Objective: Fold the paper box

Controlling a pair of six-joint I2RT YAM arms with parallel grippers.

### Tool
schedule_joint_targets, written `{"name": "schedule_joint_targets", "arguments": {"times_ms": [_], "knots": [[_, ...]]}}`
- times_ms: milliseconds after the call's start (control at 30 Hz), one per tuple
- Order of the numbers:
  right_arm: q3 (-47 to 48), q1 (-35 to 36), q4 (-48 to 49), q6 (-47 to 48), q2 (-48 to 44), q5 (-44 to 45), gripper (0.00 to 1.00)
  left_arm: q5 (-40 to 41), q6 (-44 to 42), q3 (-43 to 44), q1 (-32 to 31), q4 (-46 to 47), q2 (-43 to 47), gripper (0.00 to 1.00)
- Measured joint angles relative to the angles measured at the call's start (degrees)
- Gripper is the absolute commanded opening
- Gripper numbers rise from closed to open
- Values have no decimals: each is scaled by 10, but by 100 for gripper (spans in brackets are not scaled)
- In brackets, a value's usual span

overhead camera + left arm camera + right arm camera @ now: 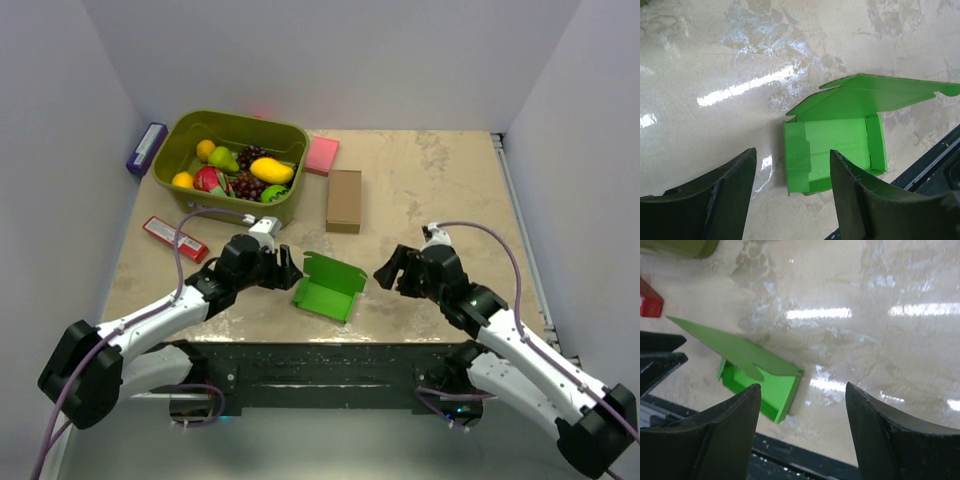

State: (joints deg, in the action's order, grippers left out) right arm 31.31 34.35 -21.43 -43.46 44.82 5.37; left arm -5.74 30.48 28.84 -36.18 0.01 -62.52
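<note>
The paper box (pixel 328 285) lies on the table (pixel 440 180), half made up: a shallow green tray with its short side walls standing and one long flap lifted at a slant over the far side. The left wrist view looks into the open tray of the paper box (pixel 840 145), where the folded-in tabs lie against the side walls. The right wrist view shows the paper box (pixel 780 392) from its right end, with the raised flap hanging over it.

The left gripper (pixel 285 268) sits just to the left of the paper box, its fingers spread apart with nothing between them. In its own camera the left gripper (pixel 792 155) appears to reach over the tray's near edge, though contact is hard to rule out from this angle. The right gripper (pixel 385 270) is to the right of the paper box, with a clear strip of table between them. The right gripper (pixel 802 387) is also spread wide and holds nothing.

Beyond the paper box stands a brown cardboard box (pixel 343 200), and beyond that lies a pink pad (pixel 322 155). Beyond the paper box and to its left is an olive bin (pixel 240 118) of toy fruit. A red packet (pixel 174 238) lies well to the left of the paper box
</note>
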Motion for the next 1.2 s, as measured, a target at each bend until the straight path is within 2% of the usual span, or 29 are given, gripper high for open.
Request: {"name": "schedule_joint_targets", "arguments": {"times_ms": [200,400,533,700,1033,1200], "knots": [[-73,13,4,-71,-63,-48,65,-17,7,-21,25,45,-3,61],[-132,90,20,-147,-70,-45,64,-52,20,-59,50,91,-24,56],[-135,159,77,-193,-18,-19,63,-74,20,-72,50,112,-37,55],[-134,208,131,-233,70,33,63,-84,20,-78,50,141,-59,52],[-101,220,193,-251,180,91,59,-108,31,-100,50,181,-90,49],[-73,221,207,-248,236,103,53,-123,37,-106,50,213,-105,46]]}}
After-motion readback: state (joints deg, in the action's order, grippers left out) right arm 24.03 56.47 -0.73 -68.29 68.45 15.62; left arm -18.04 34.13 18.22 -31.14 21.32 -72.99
